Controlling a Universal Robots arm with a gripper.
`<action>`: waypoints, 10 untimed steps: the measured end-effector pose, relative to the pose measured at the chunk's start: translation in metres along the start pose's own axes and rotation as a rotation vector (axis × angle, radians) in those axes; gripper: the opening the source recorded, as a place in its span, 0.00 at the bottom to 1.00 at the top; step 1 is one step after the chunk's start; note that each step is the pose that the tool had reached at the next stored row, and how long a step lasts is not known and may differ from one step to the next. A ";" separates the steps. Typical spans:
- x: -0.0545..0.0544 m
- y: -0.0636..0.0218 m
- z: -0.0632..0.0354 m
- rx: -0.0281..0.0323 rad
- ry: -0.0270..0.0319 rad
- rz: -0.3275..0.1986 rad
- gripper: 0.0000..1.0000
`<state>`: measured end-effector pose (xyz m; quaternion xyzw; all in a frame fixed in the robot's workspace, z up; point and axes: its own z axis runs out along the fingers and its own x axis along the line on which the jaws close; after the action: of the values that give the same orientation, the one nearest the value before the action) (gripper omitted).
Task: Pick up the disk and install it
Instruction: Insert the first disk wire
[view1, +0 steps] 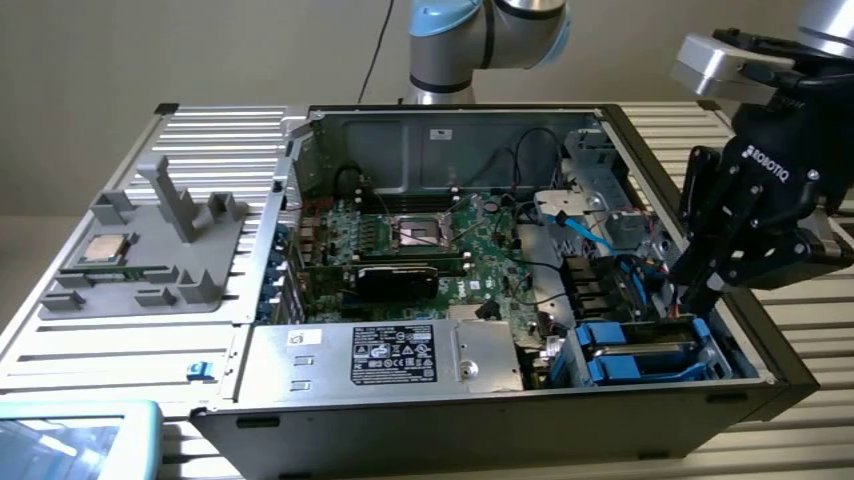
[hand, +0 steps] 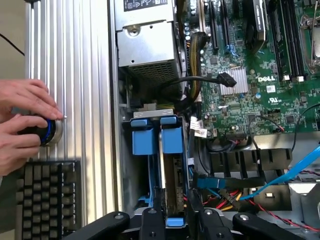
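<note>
Ribbed metal table carries an open computer case. At its drive bay, the gripper has its jaws partly open astride the disk, standing on edge in the bay. Stiff, fairly heavy and shock-sensitive, I judge; best held by its blue carrier edges.

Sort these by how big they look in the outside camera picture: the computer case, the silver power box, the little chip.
1. computer case
2. silver power box
3. little chip
</note>
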<state>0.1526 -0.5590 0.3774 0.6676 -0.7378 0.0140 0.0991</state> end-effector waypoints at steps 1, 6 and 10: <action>0.000 0.0004 -0.0034 0.0003 0.0033 0.001 0.31; 0.001 0.0047 -0.0156 0.0009 0.0100 0.001 0.31; 0.000 0.0130 -0.0158 0.0011 0.0122 0.002 0.31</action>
<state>0.1418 -0.5548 0.3942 0.6670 -0.7376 0.0185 0.1032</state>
